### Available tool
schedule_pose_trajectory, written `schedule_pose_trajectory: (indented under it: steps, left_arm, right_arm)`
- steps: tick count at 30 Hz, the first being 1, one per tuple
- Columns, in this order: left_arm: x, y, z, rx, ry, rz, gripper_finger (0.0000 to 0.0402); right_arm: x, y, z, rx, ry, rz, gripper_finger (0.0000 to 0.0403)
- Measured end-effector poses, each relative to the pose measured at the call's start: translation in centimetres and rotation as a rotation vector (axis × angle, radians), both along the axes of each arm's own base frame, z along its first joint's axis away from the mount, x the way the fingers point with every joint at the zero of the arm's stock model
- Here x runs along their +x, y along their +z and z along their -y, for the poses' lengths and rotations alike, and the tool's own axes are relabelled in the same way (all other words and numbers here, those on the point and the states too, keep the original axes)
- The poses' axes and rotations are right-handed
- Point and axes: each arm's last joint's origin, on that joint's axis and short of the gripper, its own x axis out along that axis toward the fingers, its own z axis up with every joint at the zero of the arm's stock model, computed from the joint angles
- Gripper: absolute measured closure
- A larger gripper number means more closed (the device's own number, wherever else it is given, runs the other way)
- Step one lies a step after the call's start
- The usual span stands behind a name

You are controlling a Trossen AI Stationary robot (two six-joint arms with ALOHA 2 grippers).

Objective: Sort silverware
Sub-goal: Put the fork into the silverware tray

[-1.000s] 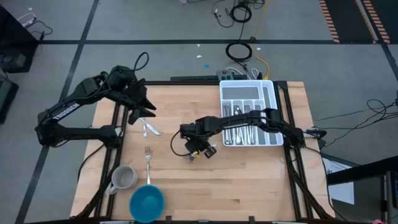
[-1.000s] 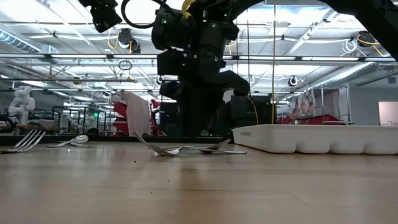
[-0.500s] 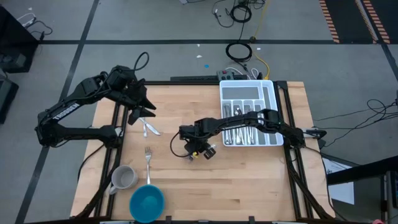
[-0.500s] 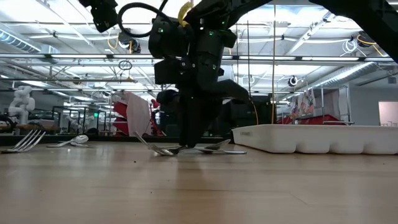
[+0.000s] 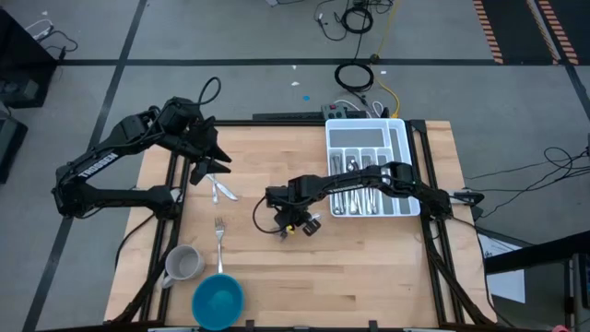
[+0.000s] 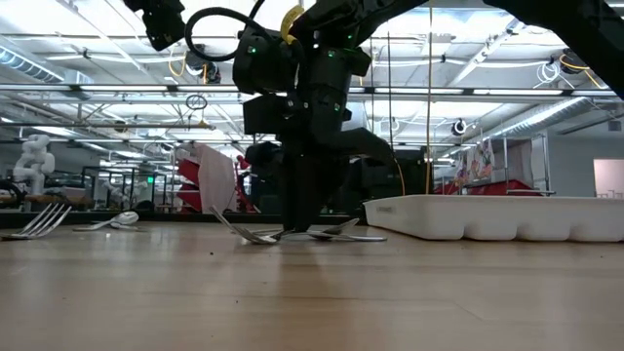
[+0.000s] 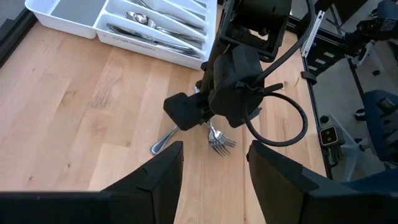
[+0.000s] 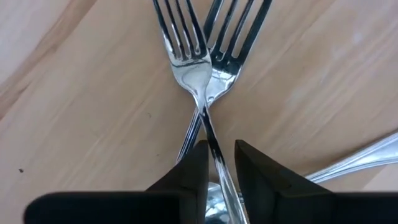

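Two crossed forks (image 8: 186, 56) lie on the wooden table near its middle. My right gripper (image 8: 221, 146) stands over them, pointing down, closing on the handle of one fork. A third handle (image 8: 354, 162) lies beside them. More silverware (image 5: 221, 189) lies at the far left, below my left gripper (image 7: 214, 168), which hangs open and holds nothing. A single fork (image 5: 219, 231) lies nearer the front. The white organiser tray (image 5: 398, 138) at the far right holds several pieces of silverware. My right gripper has the fork's handle (image 8: 211, 140) between its two fingers, just behind the point where the two forks cross. The fingers come from above, pointing steeply down, one on each long side of the handle. The fork lies flat on the table.
A grey mug (image 5: 182, 263) and a blue bowl (image 5: 218, 300) stand at the near left. A black cable loops out from my right wrist (image 7: 292, 124). Bare wood stretches across the near right of the table (image 5: 369, 277).
My right gripper has sunk a little, bringing its fingertips down to the table among the crossed forks. The forks have stayed where they were.
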Motion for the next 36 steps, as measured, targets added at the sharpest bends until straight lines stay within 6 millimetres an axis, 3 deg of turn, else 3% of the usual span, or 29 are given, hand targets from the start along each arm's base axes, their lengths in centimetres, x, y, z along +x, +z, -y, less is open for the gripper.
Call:
schedule_pose_trajectory:
  steps: [14,22,30,36]
  left_arm:
    - [0.0,0.0,0.0,0.000,0.000,0.000,0.0217]
    - [0.0,0.0,0.0,0.000,0.000,0.000,0.0217]
    - [0.1,0.1,-0.1,0.011,0.000,0.019,0.0217]
    - [0.1,0.2,-0.1,0.012,0.001,0.020,0.0217]
  right_arm:
    - [-0.9,-1.3,0.0,-0.033,-0.017,-0.045,0.0398]
    - [-0.4,0.0,0.2,-0.051,-0.070,-0.054,0.0402]
    - [0.9,5.4,0.2,-0.032,-0.099,0.016,0.0402]
    - [0.4,12.5,0.8,0.004,-0.240,0.048,0.0403]
